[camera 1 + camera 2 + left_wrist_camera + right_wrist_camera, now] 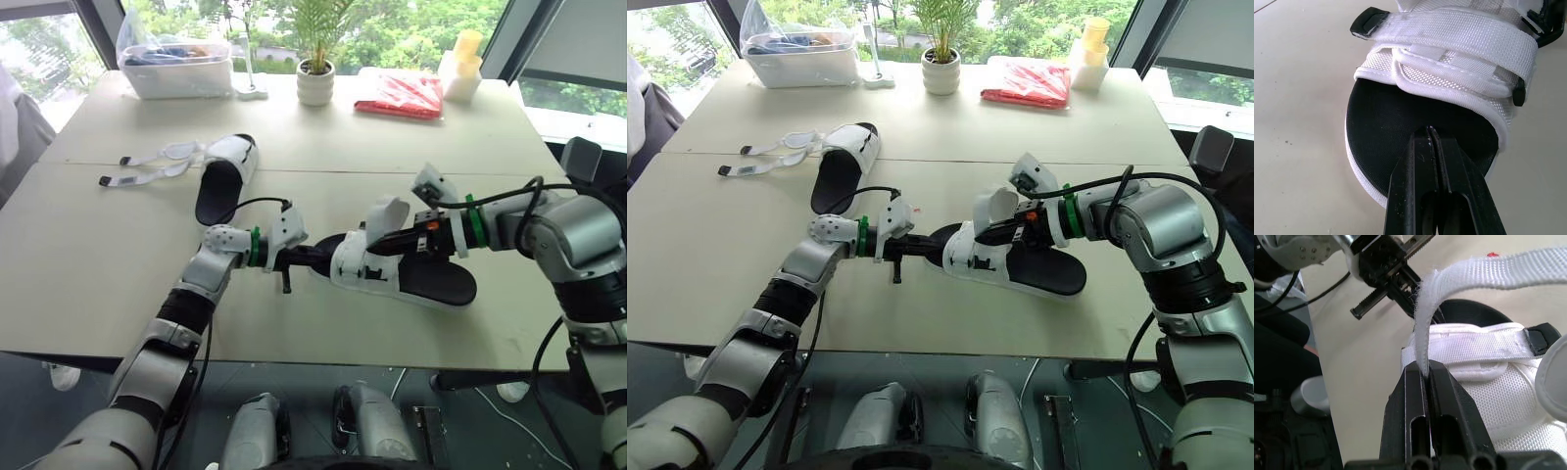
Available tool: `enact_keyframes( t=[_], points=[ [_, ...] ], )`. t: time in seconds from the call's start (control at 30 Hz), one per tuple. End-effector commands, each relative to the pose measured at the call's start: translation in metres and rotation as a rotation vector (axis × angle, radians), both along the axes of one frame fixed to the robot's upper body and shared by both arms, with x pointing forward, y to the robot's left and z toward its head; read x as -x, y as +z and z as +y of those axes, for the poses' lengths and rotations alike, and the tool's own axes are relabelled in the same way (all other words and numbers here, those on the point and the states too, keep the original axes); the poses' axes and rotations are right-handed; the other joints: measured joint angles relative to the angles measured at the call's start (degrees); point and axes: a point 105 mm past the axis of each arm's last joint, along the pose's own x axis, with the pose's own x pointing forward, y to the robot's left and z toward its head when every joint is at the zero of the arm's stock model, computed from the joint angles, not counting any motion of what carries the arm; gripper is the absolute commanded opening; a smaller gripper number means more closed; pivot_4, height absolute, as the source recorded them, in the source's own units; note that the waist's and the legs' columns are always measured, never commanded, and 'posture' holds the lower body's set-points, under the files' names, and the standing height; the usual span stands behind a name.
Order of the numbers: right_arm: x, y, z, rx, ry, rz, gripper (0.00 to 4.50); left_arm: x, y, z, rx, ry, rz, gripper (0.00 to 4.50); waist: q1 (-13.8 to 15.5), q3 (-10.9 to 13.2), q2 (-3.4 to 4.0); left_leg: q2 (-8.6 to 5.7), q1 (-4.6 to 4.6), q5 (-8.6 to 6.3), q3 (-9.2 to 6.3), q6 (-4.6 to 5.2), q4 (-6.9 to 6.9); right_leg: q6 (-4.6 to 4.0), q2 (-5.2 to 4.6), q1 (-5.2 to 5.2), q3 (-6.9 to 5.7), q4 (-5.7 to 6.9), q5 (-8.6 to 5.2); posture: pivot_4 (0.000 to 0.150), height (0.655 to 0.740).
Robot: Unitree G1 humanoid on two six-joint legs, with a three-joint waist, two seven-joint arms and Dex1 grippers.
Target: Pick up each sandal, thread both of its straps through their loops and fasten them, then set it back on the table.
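- A white-strapped, black-soled fabric sandal (411, 274) lies near-centre on the pale beige table (98, 255).
- The left gripper (1430, 129) is clenched, tips against the sandal's toe footbed.
- The right gripper (1425, 369) grasps the sandal's loose white webbing strap (1488, 269).
- A second matching sandal (223, 176) lies far left, its straps unfastened.

Office-like room: pale table (118, 284), potted plant (315, 69), big windows (392, 29).

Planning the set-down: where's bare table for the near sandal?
Free: front-left table, between the left gripper and the loose straps of the far sandal; also mid-right, between the red packet and the right gripper. Crowded: back edge, with plastic bin, potted plant, packet.
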Motion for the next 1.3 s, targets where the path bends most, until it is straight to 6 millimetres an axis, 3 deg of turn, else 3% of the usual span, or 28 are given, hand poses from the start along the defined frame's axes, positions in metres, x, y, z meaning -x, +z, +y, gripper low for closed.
enact_keyframes(
  t=[0.03,0.47,0.67,0.83,0.93,1.1,1.2,1.3],
  points=[
    [0.010,-0.001,-0.001,0.002,0.026,0.029,0.05,-0.002,-0.008,0.008,-0.035,0.023,0.021,0.00,0.0,0.0,0.00,0.00,0.00,0.00,0.00,0.00,0.00,0.00,0.00,0.00,0.00,0.00,0.00,0.150,0.7288],
    [0.018,0.001,0.001,0.012,-0.009,-0.030,0.05,-0.001,-0.008,0.004,-0.032,0.012,0.022,0.00,0.2,0.0,0.00,0.00,-0.02,0.00,-0.01,0.00,0.00,0.00,-0.01,-0.01,0.00,-0.02,0.00,0.150,0.7288],
    [0.030,-0.022,0.009,0.047,-0.028,-0.041,0.05,-0.001,-0.009,0.003,-0.030,0.010,0.023,0.00,0.1,0.0,0.00,0.00,-0.02,0.00,-0.02,0.00,0.00,0.00,-0.01,0.00,0.00,-0.03,0.00,0.150,0.7288],
    [0.025,-0.021,0.003,0.028,-0.118,-0.083,0.05,-0.001,-0.009,0.001,-0.029,0.006,0.024,0.00,0.1,0.0,0.00,0.00,0.03,0.00,-0.01,0.00,0.00,0.00,-0.01,0.04,0.00,-0.01,0.00,0.150,0.7288],
    [0.023,-0.009,-0.004,-0.004,-0.171,-0.104,0.98,0.000,-0.010,0.001,-0.030,0.001,0.027,0.00,0.2,0.0,0.00,-0.01,0.02,0.00,-0.01,0.00,0.01,0.00,-0.01,0.04,0.00,-0.01,0.00,0.150,0.7288],
    [0.039,0.011,-0.016,-0.037,-0.208,-0.149,3.47,0.000,-0.010,-0.001,-0.027,-0.007,0.029,0.00,0.3,0.0,-0.01,-0.01,-0.02,-0.01,-0.03,0.01,0.01,0.00,-0.02,0.03,0.00,-0.04,0.00,0.150,0.7288],
    [0.062,0.014,-0.018,-0.084,-0.213,-0.115,3.47,0.001,-0.011,-0.002,-0.026,-0.012,0.030,0.00,0.4,0.0,-0.01,-0.01,-0.03,-0.01,-0.06,0.01,-0.01,0.00,-0.02,0.03,0.00,-0.05,0.00,0.150,0.7288],
    [0.085,0.001,-0.016,-0.136,-0.223,-0.026,3.47,0.001,-0.011,-0.002,-0.026,-0.016,0.031,0.00,0.4,0.0,-0.02,-0.01,-0.01,-0.02,-0.08,0.02,-0.03,0.00,-0.02,0.04,0.00,-0.06,0.00,0.150,0.7288]
  ],
)
